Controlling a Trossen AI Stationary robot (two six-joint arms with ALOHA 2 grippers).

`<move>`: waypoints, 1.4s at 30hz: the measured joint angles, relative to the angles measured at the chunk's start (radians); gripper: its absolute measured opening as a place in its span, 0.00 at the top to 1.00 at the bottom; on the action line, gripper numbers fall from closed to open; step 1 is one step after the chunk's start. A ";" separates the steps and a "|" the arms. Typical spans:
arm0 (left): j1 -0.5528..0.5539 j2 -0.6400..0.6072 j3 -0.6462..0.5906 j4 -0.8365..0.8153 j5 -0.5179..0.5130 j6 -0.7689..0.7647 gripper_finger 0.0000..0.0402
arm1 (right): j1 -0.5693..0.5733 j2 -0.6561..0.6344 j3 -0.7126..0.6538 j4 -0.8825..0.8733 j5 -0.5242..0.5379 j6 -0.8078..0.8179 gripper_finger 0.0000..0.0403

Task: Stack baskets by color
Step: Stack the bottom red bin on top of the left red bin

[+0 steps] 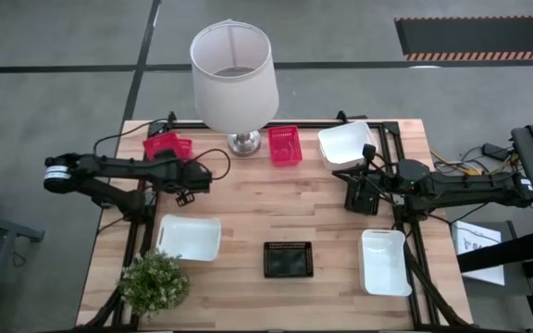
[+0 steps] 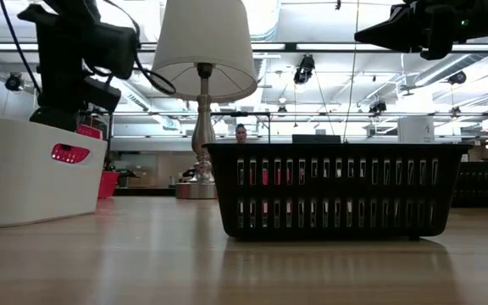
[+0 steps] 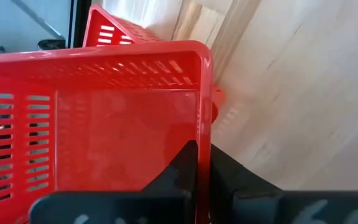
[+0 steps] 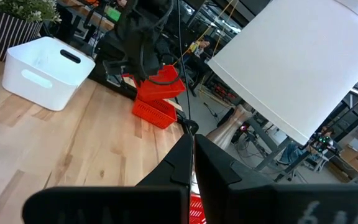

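Note:
My left gripper [image 3: 197, 154], at the table's far left, is shut on a red lattice basket [image 3: 92, 130]. In the right wrist view this basket [image 4: 165, 82] hangs tilted over a second red basket [image 4: 156, 112], which rests on the table. A third red basket [image 1: 285, 145] sits by the lamp foot. White baskets stand at the far right [image 1: 345, 143], near left [image 1: 190, 236] and near right [image 1: 386, 262]. A black basket [image 1: 288, 259] stands near the front middle. My right gripper [image 4: 192, 146] waits shut and level at the right, holding nothing. My left gripper pinches the red basket's side wall [image 3: 199, 124] close to a corner, one finger inside the basket and one outside. The fingers slant down from above. The basket is lifted clear of the table and tilted, above the other red basket.
A lamp with a white shade [image 1: 234, 69] stands at the far middle, close to the red baskets. A small green potted plant [image 1: 154, 280] stands at the near left corner. Bare wood lies in the table's middle [image 1: 276, 203]. A person [image 2: 241, 133] shows far behind the table.

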State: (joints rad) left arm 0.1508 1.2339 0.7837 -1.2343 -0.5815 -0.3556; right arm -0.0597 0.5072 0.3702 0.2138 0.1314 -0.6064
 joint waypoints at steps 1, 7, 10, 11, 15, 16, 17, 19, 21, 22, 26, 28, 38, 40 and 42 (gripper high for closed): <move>0.007 0.007 0.000 0.000 0.001 0.002 1.00 | 0.000 0.000 0.000 0.000 0.000 0.000 0.98; 0.028 0.012 0.000 -0.002 0.003 0.005 1.00 | 0.000 0.000 0.000 0.000 0.000 0.000 0.98; 0.028 0.005 0.000 -0.002 0.003 0.005 1.00 | 0.000 0.000 0.000 0.000 0.000 0.002 0.98; 0.028 0.002 0.000 -0.001 0.003 0.005 1.00 | 0.000 0.000 0.000 0.000 0.000 0.003 0.98; 0.028 -0.003 0.000 0.001 0.005 0.007 1.00 | 0.000 0.000 0.000 0.000 0.000 0.000 0.98; 0.028 -0.004 0.000 0.001 0.005 0.007 1.00 | 0.000 0.000 0.000 0.000 0.000 0.000 0.98; 0.028 -0.005 0.000 0.001 0.005 0.007 1.00 | 0.000 -0.001 0.000 0.000 0.000 -0.004 0.98; 0.028 -0.006 0.000 0.001 0.008 0.009 1.00 | 0.000 -0.001 0.000 0.000 0.000 -0.005 0.98; 0.028 -0.006 0.000 0.002 0.011 0.015 1.00 | 0.000 -0.001 0.000 0.000 0.000 0.000 0.98; 0.028 -0.006 0.000 0.004 0.019 0.019 1.00 | 0.000 -0.001 0.000 0.000 0.000 0.003 0.98; 0.028 -0.006 0.000 0.006 0.027 0.022 1.00 | 0.000 -0.001 0.000 0.000 0.000 0.003 0.98; 0.028 -0.006 0.000 0.007 0.027 0.022 1.00 | 0.000 -0.001 0.000 0.000 0.000 0.002 0.98; 0.028 -0.009 0.000 0.008 0.029 0.023 1.00 | 0.000 -0.002 0.000 0.000 0.000 0.003 0.98; 0.028 -0.010 0.000 0.007 0.029 0.023 1.00 | 0.000 -0.002 0.000 0.000 0.000 0.003 0.98; 0.028 -0.013 0.000 0.008 0.030 0.024 1.00 | 0.000 -0.002 0.000 0.000 0.000 0.003 0.98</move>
State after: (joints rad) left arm 0.1787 1.2211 0.7834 -1.2263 -0.5518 -0.3314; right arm -0.0597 0.5056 0.3702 0.2134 0.1314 -0.6033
